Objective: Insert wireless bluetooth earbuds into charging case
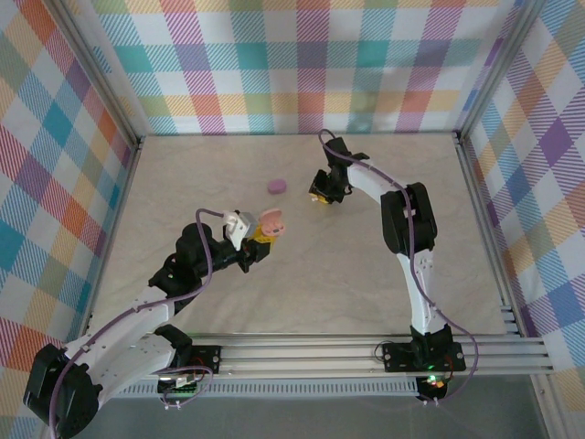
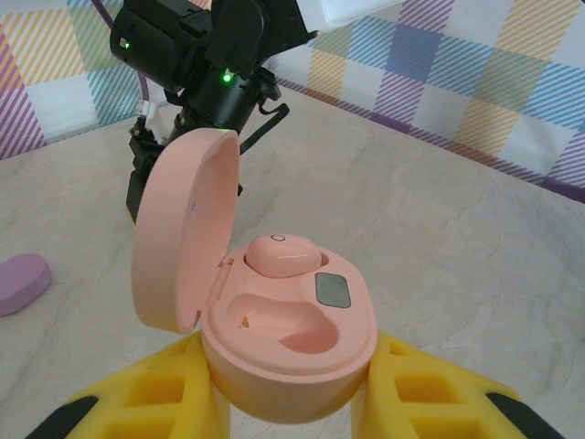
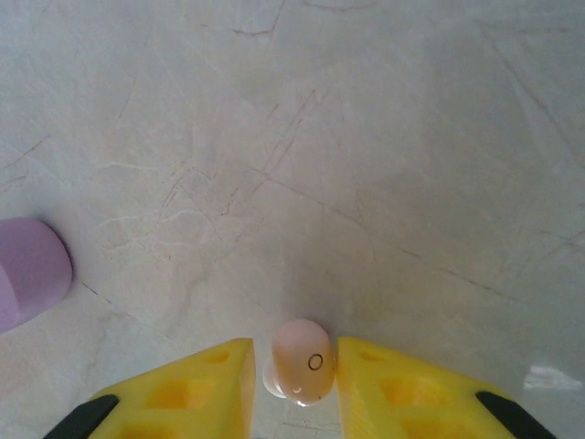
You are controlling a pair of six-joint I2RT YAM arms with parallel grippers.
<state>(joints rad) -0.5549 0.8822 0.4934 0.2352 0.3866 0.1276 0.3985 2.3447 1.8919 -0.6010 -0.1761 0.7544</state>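
Marble table (image 3: 366, 137) | left fingers (image 1: 264, 234) grip open case (image 2: 274, 366) | right fingers (image 1: 320, 196) close around earbud (image 3: 302, 362)

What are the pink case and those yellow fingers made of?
The pink case looks like smooth hard plastic, satin finish: light spreads softly over its lid. The yellow fingers seem matte plastic or firm foam: dull, with moulded hollows.

Pale marbled table (image 1: 366, 293). Purple puck (image 1: 276, 186) lies flat, mid-far. Pink earbud (image 3: 302, 361) apparently rests on it too.
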